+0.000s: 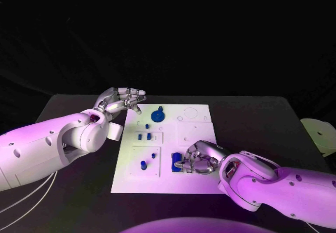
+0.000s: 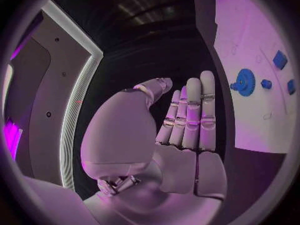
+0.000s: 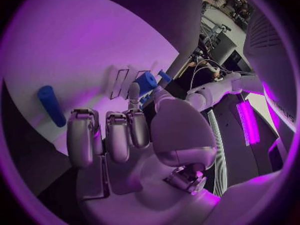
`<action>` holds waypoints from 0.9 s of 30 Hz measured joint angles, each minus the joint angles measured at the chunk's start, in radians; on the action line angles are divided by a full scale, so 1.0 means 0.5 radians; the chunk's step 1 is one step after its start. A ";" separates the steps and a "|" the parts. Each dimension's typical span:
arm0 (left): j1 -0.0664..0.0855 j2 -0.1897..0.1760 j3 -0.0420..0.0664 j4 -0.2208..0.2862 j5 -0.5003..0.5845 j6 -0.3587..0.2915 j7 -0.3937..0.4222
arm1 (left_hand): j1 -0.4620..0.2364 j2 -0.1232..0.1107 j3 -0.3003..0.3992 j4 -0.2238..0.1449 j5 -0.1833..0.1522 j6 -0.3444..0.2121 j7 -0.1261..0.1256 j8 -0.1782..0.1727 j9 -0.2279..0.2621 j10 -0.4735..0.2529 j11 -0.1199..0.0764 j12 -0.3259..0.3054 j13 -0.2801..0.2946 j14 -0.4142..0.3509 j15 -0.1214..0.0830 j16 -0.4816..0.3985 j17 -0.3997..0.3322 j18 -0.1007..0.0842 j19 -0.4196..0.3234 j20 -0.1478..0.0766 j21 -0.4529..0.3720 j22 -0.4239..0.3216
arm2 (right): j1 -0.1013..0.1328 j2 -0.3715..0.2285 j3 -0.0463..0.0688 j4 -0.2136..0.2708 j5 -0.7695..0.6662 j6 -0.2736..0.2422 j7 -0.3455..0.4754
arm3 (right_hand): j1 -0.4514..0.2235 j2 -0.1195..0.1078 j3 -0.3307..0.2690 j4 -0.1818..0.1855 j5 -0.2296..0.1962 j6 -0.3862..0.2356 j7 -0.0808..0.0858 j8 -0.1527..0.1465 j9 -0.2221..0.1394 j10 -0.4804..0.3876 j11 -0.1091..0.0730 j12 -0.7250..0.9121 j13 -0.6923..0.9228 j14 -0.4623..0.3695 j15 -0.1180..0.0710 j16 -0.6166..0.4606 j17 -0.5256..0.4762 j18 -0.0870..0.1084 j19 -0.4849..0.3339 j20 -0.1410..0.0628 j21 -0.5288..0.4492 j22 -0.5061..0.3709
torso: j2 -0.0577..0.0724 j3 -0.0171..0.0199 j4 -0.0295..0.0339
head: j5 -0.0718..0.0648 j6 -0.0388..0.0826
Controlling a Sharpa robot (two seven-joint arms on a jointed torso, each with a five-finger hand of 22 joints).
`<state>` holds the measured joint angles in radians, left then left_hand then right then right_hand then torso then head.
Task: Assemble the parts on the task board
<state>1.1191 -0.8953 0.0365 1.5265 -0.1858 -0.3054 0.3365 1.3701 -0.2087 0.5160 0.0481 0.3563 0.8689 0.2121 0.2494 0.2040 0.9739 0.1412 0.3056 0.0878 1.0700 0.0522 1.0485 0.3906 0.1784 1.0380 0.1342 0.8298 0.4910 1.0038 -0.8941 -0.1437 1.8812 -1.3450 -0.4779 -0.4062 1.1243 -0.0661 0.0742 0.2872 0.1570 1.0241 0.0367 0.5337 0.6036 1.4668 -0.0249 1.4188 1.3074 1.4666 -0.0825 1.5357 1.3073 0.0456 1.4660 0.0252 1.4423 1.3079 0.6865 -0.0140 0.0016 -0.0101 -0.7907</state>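
The white task board (image 1: 189, 128) lies in the middle of the table. On it a blue gear (image 1: 159, 115) stands near the far left, also seen as the gear (image 2: 243, 81). Small blue pegs (image 1: 147, 137) stand in slots below it, and two more pegs (image 1: 143, 165) are near the front left. My left hand (image 1: 120, 101) hovers off the board's far left corner, its fingers (image 2: 190, 110) partly open and holding nothing. My right hand (image 1: 201, 158) is low over the board's near right part, fingers (image 3: 109, 132) curled with nothing in them. A long blue piece (image 1: 176, 161) lies just beside them, flat on the board (image 3: 51, 105).
A pale white object (image 1: 321, 133) sits at the table's right edge. Bare black table (image 1: 266, 121) stretches to the right of the board and along its left side.
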 measured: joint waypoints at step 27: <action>0.000 -0.007 0.000 0.000 0.000 0.000 -0.001 | 0.000 0.000 0.000 0.000 0.000 0.000 0.000 0.000 0.000 -0.014 0.000 0.014 0.000 0.000 0.000 0.000 -0.001 0.000 0.000 0.000 0.000 -0.002 | 0.009 -0.109 0.000 0.025 -0.005 0.011 0.041 | 0.171 -0.067 0.005 -0.005 0.047 -0.018 0.010 -0.010 -0.022 0.000 0.000 -0.043 0.002 0.000 0.000 0.000 0.002 0.000 0.000 0.000 -0.029 -0.001 | 0.000 0.0000 0.000 | -0.007 0.005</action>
<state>1.1191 -0.8990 0.0364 1.5265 -0.1858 -0.3055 0.3360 1.3701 -0.2087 0.5161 0.0481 0.3563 0.8689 0.2121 0.2494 0.2042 0.9667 0.1411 0.3128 0.0877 1.0700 0.0522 1.0485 0.3899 0.1785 1.0380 0.1342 0.8298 0.4902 1.0082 -0.9484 -0.1437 1.8938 -1.3477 -0.4723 -0.3857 1.2095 -0.0995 0.0768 0.2845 0.1805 1.0151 0.0416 0.5289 0.5927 1.4667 -0.0248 1.3975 1.3081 1.4665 -0.0824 1.5356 1.3081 0.0456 1.4660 0.0253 1.4280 1.3076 0.6866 -0.0140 0.0016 -0.0134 -0.7882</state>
